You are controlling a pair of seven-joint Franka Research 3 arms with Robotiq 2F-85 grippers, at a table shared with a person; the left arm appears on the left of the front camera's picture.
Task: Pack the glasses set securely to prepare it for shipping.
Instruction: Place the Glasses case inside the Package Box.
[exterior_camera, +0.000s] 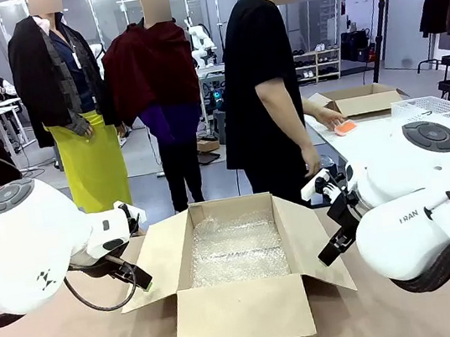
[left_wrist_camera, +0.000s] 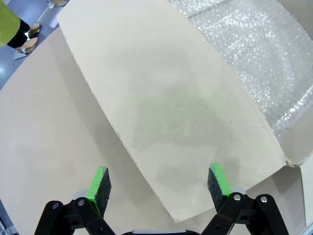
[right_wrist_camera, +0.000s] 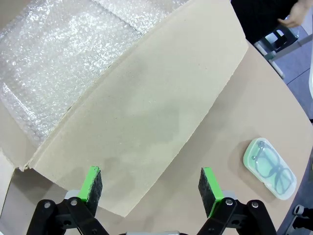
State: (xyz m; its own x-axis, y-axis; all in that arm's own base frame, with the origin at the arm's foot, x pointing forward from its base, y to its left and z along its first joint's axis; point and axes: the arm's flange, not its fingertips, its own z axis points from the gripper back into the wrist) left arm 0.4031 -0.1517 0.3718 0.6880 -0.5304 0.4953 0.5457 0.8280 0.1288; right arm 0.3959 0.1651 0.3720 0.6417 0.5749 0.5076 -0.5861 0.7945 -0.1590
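mint case (right_wrist_camera: 270,168) x1, pink case (exterior_camera: 344,127) x1

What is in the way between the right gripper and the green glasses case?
Nothing visible. The mint green case lies on bare table beside the box's spread right flap; the open right gripper hangs over that flap's edge, with only table between them.

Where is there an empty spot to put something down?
Free: the bubble wrap inside the box, the table strip between the right flap and the mint case, and the table beside the left flap. Crowded: at both flaps' edges, where the open left hand and right hand hover.
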